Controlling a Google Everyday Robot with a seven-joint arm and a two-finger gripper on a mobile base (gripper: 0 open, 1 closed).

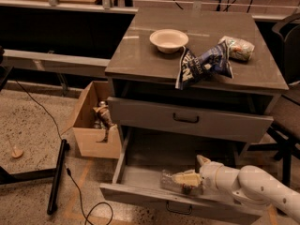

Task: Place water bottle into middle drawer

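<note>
The water bottle [169,181] lies on its side, low in the tray of the middle drawer [140,176], which is pulled well out so its flat floor is open from above. The tool [185,182] is down inside the tray at the bottle's right end. It looks wide open by the bottle, though the dim light in there leaves that a little uncertain. The white arm [253,191] reaches in from the right, and lying flat suits the tray (a shallow one would not take the bottle upright). By my judgement the bottle is where it belongs and only drawing clear remains.

The upper drawer [187,118], with its taller front, is shut, so nothing overhangs the reach.

On the grey tabletop [136,55] a pale bowl [168,40] sits toward the back edge near the middle. A dark blue snack bag [205,63] droops over the front edge right of centre, and a greenish-white foil packet [239,48] rests near the right edge.

An open cardboard box [91,130] holding odds and ends stands against the cabinet's left side. The floor [33,125] is speckled, with a black bar [56,175] and a thin cable [84,196] lying on it.
</note>
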